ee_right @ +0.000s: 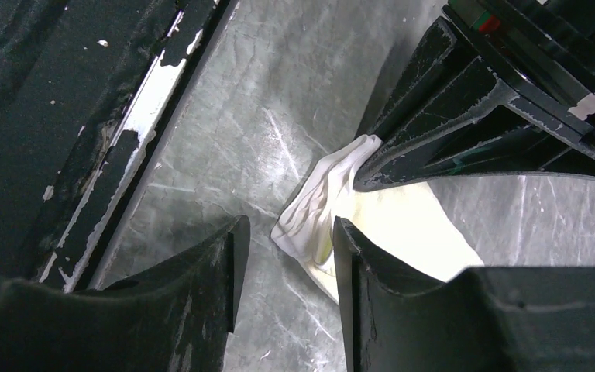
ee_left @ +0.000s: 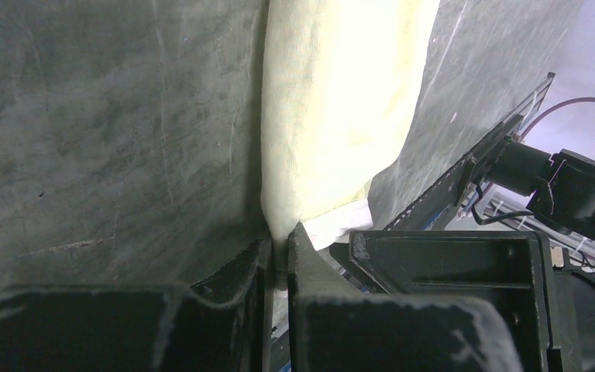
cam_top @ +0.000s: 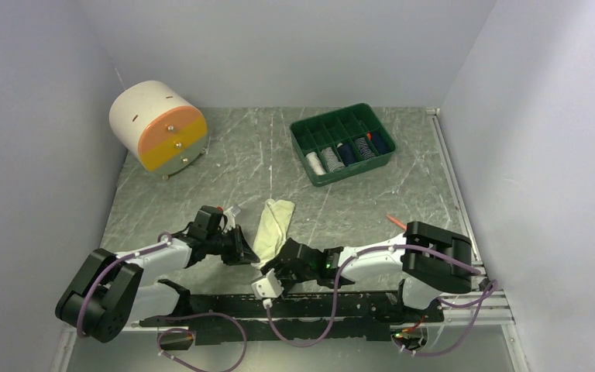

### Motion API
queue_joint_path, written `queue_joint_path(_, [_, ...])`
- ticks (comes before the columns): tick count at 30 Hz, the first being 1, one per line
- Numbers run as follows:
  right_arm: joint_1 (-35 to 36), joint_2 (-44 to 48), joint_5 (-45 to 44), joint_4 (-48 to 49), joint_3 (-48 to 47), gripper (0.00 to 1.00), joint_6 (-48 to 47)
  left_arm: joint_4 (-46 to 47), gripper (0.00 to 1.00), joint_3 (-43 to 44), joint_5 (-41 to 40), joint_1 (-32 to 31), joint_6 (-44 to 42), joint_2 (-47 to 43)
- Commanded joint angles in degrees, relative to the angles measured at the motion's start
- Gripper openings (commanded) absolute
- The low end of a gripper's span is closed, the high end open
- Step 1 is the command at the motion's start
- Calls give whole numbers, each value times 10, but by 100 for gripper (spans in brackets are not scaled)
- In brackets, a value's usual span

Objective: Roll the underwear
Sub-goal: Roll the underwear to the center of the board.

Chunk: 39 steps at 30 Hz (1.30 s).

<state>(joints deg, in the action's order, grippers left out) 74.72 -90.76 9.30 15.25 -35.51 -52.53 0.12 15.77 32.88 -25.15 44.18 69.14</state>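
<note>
Top external view: a grey marbled worktop (cam_top: 356,209) boxed in by pale walls (cam_top: 279,46). The cream-white underwear (cam_top: 273,225) lies mid-worktop near the front edge. The left gripper (ee_left: 279,248) pinches its near edge. The right gripper (ee_right: 283,229) stands part-open at the cloth's corner, gripping nothing.
</note>
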Motion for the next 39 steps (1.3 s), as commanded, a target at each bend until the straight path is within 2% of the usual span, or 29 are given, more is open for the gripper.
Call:
queue_joint_path(1, [-1,-10,23,-63,-14,48,-4,-60,11,-13,-40,0,-29,13])
queue_joint_path(11, [-16,-30,-10,-30,-1,44,-4,-65,12,-14,-43,0,-25,4])
queue_joint_path(23, [-26,-19,-14,-3,24,48,9,-70,11,-9,-47,0,-25,5])
queue_joint_path(27, [-25,-32,-16,0,19,38,25,-71,11,-9,-46,0,-24,6])
queue_joint_path(32, [-29,-43,-68,27,14,22,69,-76,11,-12,-55,0,-14,-7])
queue_joint_path(37, [-29,-19,-33,51,26,3,82,-54,13,-31,-52,0,19,-33])
queue_joint_path(39, [-29,-15,-17,49,23,0,95,-53,17,-33,-52,0,28,-44])
